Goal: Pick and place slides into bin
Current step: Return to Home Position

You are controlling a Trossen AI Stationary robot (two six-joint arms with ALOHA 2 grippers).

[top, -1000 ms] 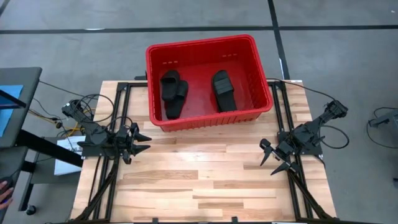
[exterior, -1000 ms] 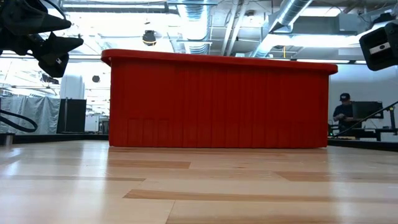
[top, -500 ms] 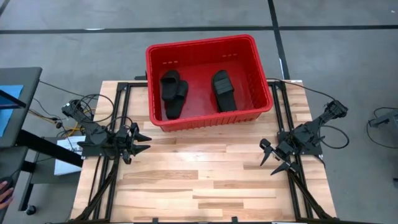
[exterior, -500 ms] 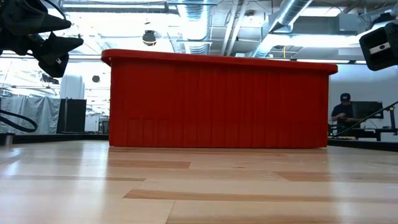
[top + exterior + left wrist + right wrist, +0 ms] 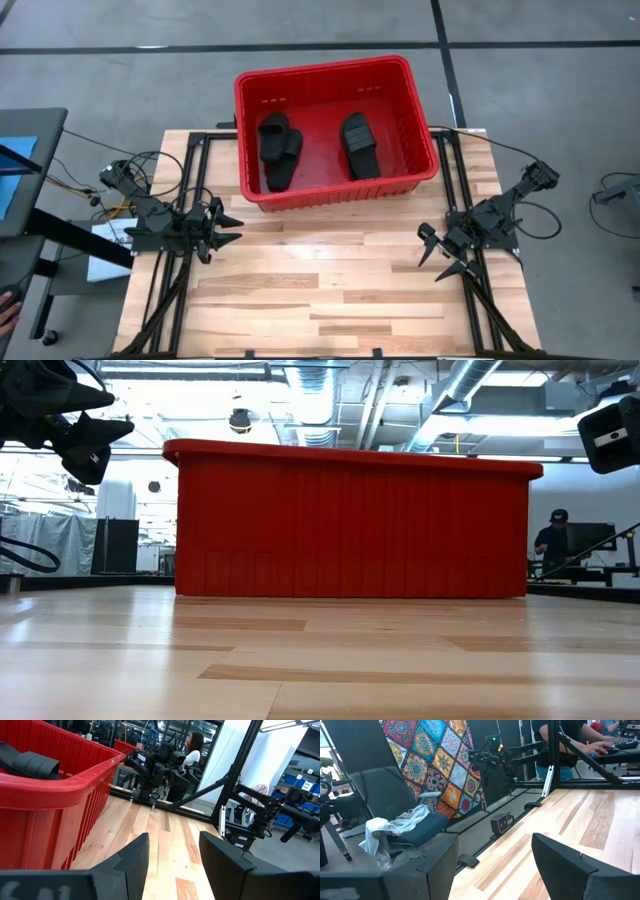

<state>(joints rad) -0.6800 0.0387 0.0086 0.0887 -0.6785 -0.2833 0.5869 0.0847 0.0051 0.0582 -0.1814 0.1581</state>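
The red bin (image 5: 336,130) stands at the table's far middle, its base on the wood. Inside it lie black slides: two overlapping at the left (image 5: 278,148) and one at the right (image 5: 359,146). The left wrist view shows a slide's strap (image 5: 30,764) inside the bin's rim (image 5: 60,785). My left gripper (image 5: 232,229) waits open at the table's left side, near the bin's near left corner. My right gripper (image 5: 438,258) waits open at the right side. Nothing lies between either pair of fingers.
Bare wooden tabletop (image 5: 330,290) stretches between the two grippers and in front of the bin. Black metal frames (image 5: 190,180) run along both table sides. People sit at desks beyond the table (image 5: 570,745). A small camera (image 5: 501,822) sits at the table's edge.
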